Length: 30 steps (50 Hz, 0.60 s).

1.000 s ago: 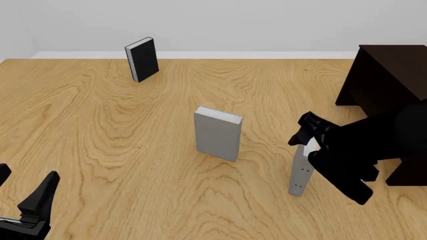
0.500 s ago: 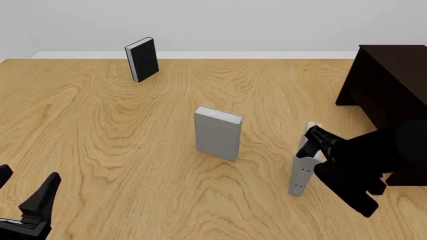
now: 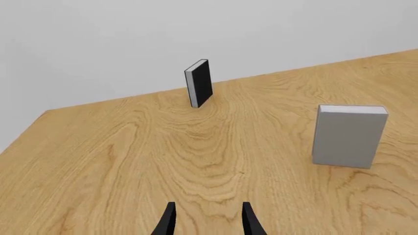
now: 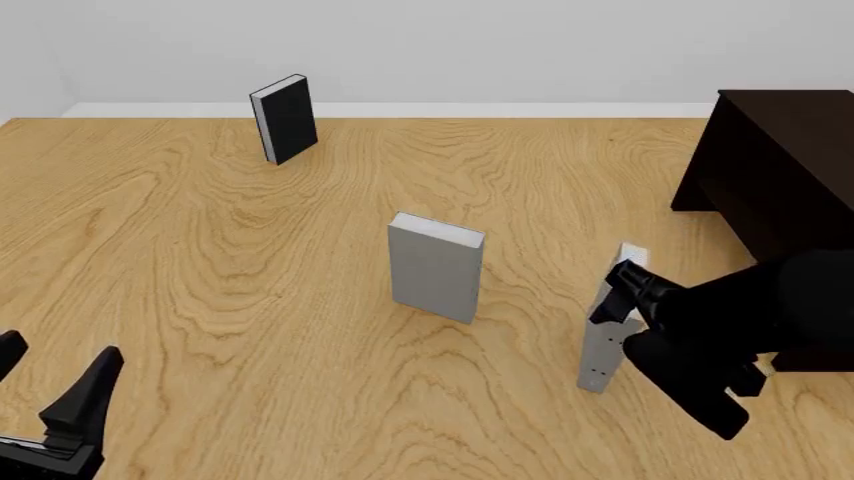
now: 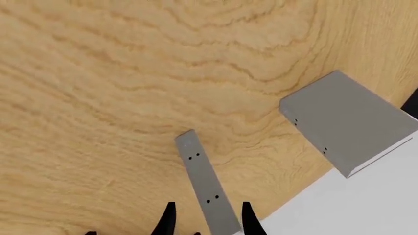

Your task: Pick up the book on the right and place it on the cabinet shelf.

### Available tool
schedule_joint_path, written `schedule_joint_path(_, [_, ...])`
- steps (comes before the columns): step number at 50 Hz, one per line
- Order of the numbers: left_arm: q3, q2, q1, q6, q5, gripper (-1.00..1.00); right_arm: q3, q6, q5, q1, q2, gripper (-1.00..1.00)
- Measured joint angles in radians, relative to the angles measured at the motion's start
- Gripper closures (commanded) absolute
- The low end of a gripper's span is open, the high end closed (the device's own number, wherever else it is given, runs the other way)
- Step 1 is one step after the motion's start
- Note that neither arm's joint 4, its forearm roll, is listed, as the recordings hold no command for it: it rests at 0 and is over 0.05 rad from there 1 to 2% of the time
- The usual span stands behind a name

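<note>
Jaws of our right gripper stand open astride the book, which stands upright on the tabletop with its long axis vertical, spine between them, far from our idle, open left gripper.

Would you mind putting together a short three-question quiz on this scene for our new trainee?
1. True or false: the black book is lying flat on the table.
2. Which gripper is at the thin grey book? A) left gripper B) right gripper C) neither
3. Fill in: in the front view, the dark cabinet stands at the table's far ____ side.

Key:
1. False; it stands upright.
2. B; in the right wrist view its fingers sit either side of the book's spine, apparently not yet closed on it.
3. Right.
</note>
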Motion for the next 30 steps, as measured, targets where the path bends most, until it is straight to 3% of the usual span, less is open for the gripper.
schedule_joint_path(15, [0.000,0.001,-0.001,0.000,0.005,-1.00,0.012,0.000,-0.023,-0.006,0.025,-1.00])
schedule_joint_path(16, [0.000,0.001,-0.001,0.000,0.005,-1.00,0.012,0.000,-0.024,-0.007,0.025,1.00])
schedule_joint_path(30, [0.000,0.003,0.000,-0.001,0.004,-1.00,0.017,0.000,0.000,-0.013,0.010,1.00])
